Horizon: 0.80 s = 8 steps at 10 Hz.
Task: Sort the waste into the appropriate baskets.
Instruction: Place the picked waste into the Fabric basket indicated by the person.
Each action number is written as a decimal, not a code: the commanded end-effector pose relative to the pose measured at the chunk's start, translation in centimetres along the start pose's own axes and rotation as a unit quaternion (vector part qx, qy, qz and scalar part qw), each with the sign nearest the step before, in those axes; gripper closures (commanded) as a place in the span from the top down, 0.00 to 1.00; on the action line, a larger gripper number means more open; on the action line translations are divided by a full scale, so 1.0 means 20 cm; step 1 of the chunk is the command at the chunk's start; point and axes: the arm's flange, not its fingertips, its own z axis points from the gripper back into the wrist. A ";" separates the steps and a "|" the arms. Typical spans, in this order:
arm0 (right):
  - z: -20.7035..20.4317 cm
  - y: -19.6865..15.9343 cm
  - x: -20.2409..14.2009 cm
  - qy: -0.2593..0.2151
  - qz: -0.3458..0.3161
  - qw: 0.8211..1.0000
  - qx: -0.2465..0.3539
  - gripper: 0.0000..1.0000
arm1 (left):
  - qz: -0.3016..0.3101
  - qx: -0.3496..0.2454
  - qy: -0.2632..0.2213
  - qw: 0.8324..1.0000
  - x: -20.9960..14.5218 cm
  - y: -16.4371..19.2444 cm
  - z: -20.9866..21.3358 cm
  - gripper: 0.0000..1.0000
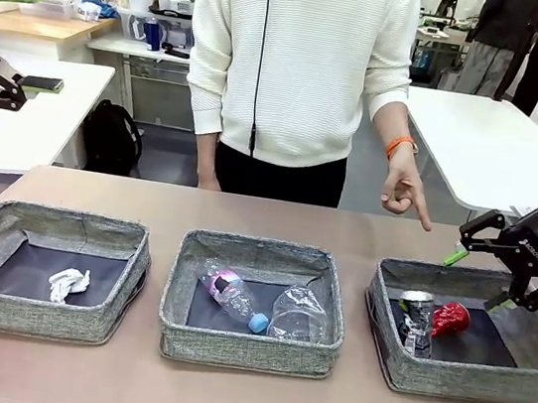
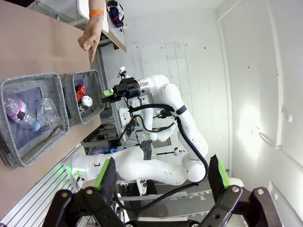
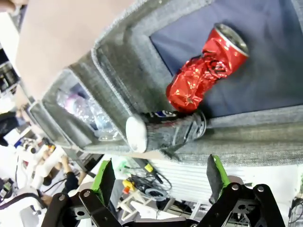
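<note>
Three baskets in a row: middle basket (image 1: 247, 344) holding bottle (image 1: 232, 297) and cup (image 1: 299, 314). Left of it, paper wad (image 1: 68, 284) in left basket (image 1: 33, 313); right of it, dark can (image 1: 416, 320) touching red can (image 1: 450, 318) in right basket (image 1: 470, 379). Above right basket's far right corner, right gripper (image 1: 479, 279) spread wide, empty; left gripper (image 2: 161, 182) wide, empty; beyond, hand (image 1: 406, 191) pointing down.

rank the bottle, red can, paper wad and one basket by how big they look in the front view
1. middle basket
2. bottle
3. red can and paper wad: these look about alike, so I won't rank them.
</note>
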 end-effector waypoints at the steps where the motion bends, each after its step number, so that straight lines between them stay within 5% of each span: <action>1: -0.01 -0.01 -0.01 -0.011 0.011 1.000 0.026 1.00 | -0.007 -0.011 0.002 1.000 0.00 -0.01 0.00 1.00; 4: 0.01 -0.01 -0.03 -0.004 0.028 0.998 0.063 1.00 | -0.007 -0.011 0.002 1.000 0.00 -0.01 0.00 1.00; 5: 0.05 0.00 -0.06 0.013 0.064 0.988 0.137 1.00 | -0.007 -0.011 0.002 1.000 0.00 -0.01 0.00 1.00; 7: 0.22 0.05 -0.17 0.063 0.170 0.921 0.345 1.00 | -0.007 -0.011 0.002 1.000 0.00 -0.01 0.00 1.00; 8: 0.29 0.07 -0.23 0.072 0.219 0.872 0.432 1.00 | -0.007 -0.011 0.002 1.000 0.00 -0.01 0.00 1.00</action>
